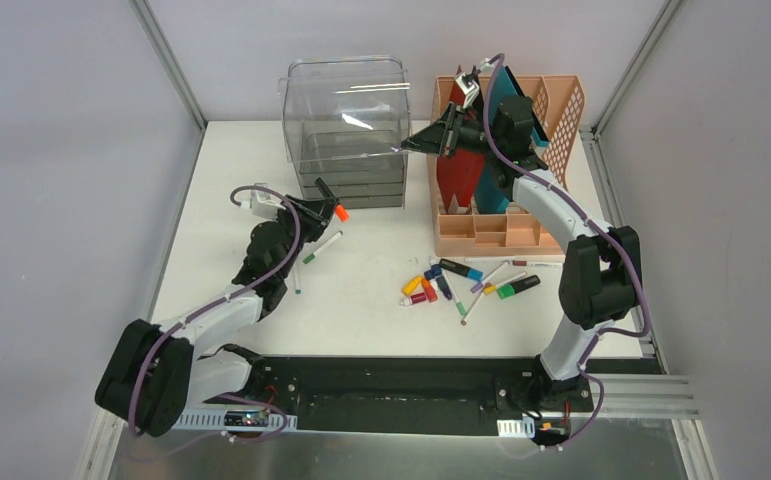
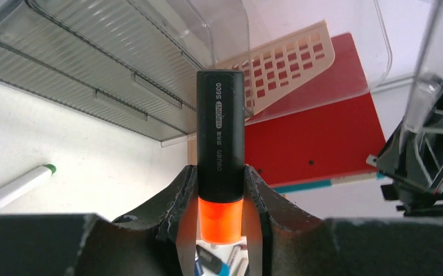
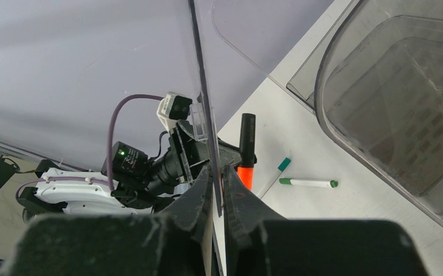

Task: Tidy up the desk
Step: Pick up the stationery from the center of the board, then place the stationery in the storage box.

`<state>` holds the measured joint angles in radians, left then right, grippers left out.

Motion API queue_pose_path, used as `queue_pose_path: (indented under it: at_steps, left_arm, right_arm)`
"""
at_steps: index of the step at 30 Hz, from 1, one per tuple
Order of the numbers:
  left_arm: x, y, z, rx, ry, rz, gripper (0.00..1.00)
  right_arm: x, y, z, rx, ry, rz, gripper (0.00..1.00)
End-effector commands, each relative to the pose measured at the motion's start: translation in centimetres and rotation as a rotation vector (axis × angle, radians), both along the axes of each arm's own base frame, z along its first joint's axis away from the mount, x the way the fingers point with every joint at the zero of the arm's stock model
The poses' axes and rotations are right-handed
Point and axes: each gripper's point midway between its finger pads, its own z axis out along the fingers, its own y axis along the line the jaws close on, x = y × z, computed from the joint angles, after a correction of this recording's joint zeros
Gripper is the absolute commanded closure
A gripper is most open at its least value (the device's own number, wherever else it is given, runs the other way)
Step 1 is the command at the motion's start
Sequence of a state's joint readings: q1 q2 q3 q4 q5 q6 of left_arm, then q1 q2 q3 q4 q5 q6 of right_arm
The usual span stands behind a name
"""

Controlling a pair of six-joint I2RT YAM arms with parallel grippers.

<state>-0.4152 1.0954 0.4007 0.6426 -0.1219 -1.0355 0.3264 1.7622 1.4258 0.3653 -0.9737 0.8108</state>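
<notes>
Highlighter (image 2: 220, 115) pinched in left tool (image 2: 221, 172); right tool (image 3: 217, 172) pinches edge of clear panel (image 3: 202, 86).

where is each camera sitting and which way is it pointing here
top external: above and behind the robot, looking down on the desk; left arm and right arm show.
left wrist: faces the clear drawer box and red folder; its jaws grip a black highlighter.
right wrist: looks back at the left arm; its jaws pinch a clear sheet.
shared: both wrist views show the highlighter.
</notes>
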Motion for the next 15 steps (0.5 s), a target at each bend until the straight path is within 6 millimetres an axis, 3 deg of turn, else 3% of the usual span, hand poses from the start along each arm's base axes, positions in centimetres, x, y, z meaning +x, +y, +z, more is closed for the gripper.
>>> queue_pose_path:
  at_steps: [1,9,15]
  left_arm:
    - [1.3,-0.4,3.6,-0.235,-0.066,-0.013,1.0]
    - [3.9,-0.6,5.5,-0.373,-0.136,0.015,1.0]
    - [6.6,-0.5,5.0,-0.464,-0.123,0.071,1.0]
  right_arm:
    - [-0.6,-0.6,2.8,0.035,-0.061,-0.01,0.99]
    - [-0.7,-0.6,3.0,0.038,-0.065,-0.008,0.99]
    - [-0.8,-0.6,3.0,0.039,-0.064,-0.008,0.99]
